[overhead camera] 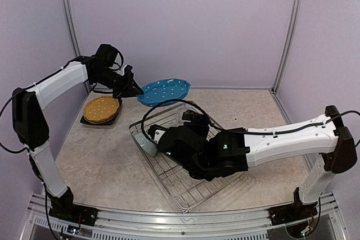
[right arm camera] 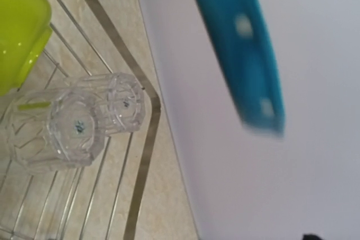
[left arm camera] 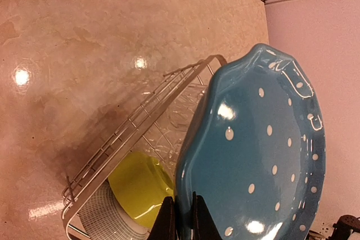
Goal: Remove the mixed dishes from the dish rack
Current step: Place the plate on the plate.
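Observation:
My left gripper (overhead camera: 133, 89) is shut on the rim of the blue-dotted plate (overhead camera: 163, 91) and holds it in the air beyond the dish rack (overhead camera: 194, 186). The left wrist view shows the fingers (left arm camera: 169, 220) pinching the plate (left arm camera: 259, 150). The orange-dotted plate (overhead camera: 101, 108) lies on the black square plate (overhead camera: 115, 118) at the left. In the rack are the lime bowl (left arm camera: 138, 186), the pale-blue bowl (overhead camera: 147, 146) and two clear glasses (right arm camera: 50, 130) standing upside down. My right gripper (overhead camera: 152, 136) is over the rack's left end; its jaws do not show. The pale teal plate is out of view.
The rack's wire rim (right arm camera: 146, 139) runs close to the lavender back wall (overhead camera: 185, 26). Metal frame posts (overhead camera: 287, 32) stand in the back corners. My right arm (overhead camera: 281, 139) stretches across the rack from the right.

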Robot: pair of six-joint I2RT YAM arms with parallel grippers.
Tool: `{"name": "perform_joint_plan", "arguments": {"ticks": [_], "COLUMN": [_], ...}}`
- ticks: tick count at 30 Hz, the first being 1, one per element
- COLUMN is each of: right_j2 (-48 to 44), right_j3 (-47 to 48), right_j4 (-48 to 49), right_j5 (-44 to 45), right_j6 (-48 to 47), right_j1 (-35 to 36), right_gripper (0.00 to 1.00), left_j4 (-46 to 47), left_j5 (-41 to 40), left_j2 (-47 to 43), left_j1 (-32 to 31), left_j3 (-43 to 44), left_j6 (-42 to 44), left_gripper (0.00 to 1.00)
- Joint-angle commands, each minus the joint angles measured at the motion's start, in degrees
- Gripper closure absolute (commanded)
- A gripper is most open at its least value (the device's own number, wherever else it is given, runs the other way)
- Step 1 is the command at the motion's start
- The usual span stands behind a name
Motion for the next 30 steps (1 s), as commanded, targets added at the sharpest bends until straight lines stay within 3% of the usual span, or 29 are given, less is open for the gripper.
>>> {"name": "perform_joint_plan", "arguments": {"ticks": [1,6,19,30], "right_j2": [-3.1,-3.2,-8.6,-14.1], "right_j3": [0.5,4.7,7.4,5.5], "right_j4": [-4.6,-10.6,-13.8,-15.4], "right_j5": [-2.1,-5.3,-15.1,-37.3], "right_j6": [7.2,15.3,26.9,40.6], "right_j1": [-0.9,-3.2,-10.0,-18.3], "right_gripper": [0.08,0.06,0.05,0.05], "left_j4": [6.0,6.1,7.5,16.4], "left_j5": [0.5,-0.6,-5.6,-10.1], "left_j2": [-5.6,-8.9,-17.6,-20.3], "left_j1": [6.0,12.9,29.7,36.5], "left_j3": [-0.8,-4.1,-14.6,-22.3], "left_j6": [-3.1,-2.9,-1.8,1.0], "left_gripper": [1.00,1.00,1.00,1.00]}}
